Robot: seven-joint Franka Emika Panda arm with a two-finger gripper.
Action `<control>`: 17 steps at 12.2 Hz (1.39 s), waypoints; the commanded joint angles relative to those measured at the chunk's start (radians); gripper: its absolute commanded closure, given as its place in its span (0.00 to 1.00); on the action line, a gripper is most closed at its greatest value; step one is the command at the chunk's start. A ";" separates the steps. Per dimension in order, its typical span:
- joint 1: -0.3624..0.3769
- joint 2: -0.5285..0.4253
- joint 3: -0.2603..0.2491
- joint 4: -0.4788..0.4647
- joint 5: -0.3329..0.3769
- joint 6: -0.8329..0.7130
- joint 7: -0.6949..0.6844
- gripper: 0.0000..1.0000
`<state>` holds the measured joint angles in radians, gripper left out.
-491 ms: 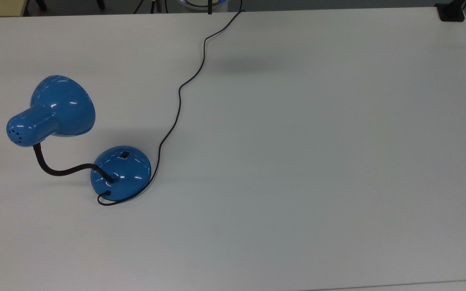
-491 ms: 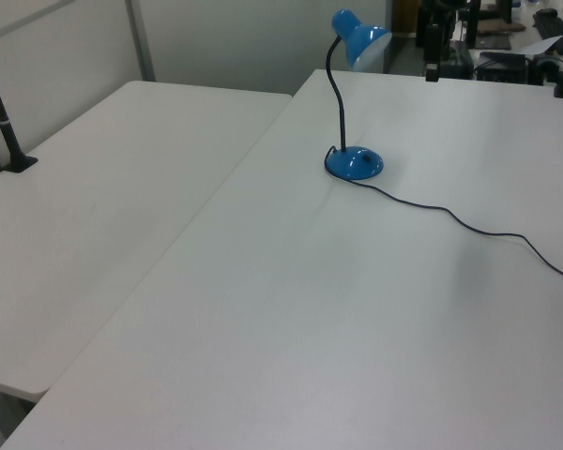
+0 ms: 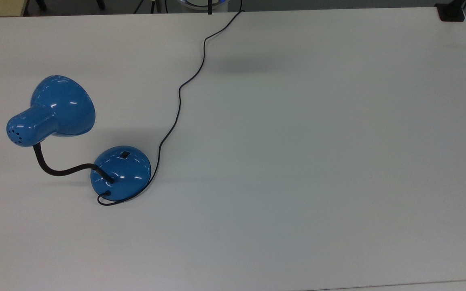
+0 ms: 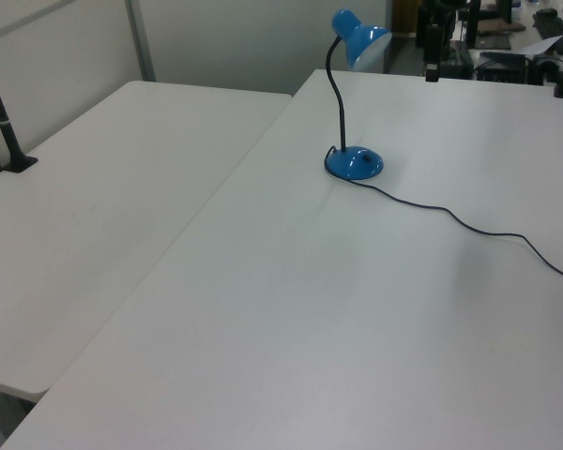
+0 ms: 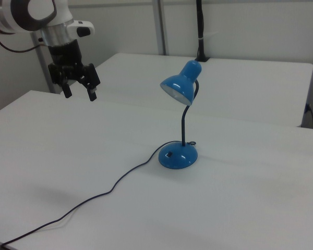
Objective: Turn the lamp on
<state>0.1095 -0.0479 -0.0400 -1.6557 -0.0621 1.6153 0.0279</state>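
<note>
On the table [image 3: 297, 161], the lamp [image 3: 120, 173] has stayed put.

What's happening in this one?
A robot arm is set to switch on a blue desk lamp standing on a white table. Nothing is being handled yet: the gripper hangs open in the air, well off to the right view's left of the lamp. The switch on the base is untouched, and the shade looks unlit.
</note>
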 commanded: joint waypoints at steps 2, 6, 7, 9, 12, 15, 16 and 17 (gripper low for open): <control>0.002 0.006 -0.004 0.017 0.001 -0.038 -0.023 0.00; 0.004 0.006 -0.003 0.007 0.004 -0.035 -0.023 0.37; 0.004 0.006 -0.003 0.004 0.005 -0.032 -0.023 0.73; 0.007 0.006 -0.003 0.002 0.007 -0.031 -0.025 1.00; 0.004 0.010 -0.003 0.004 0.005 -0.022 -0.025 1.00; -0.007 0.010 -0.003 -0.028 0.004 0.027 -0.013 1.00; -0.014 0.011 -0.003 -0.042 0.004 0.047 -0.011 1.00; -0.027 0.017 -0.004 -0.056 0.002 0.067 -0.011 1.00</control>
<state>0.1063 -0.0358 -0.0398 -1.6648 -0.0620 1.6220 0.0233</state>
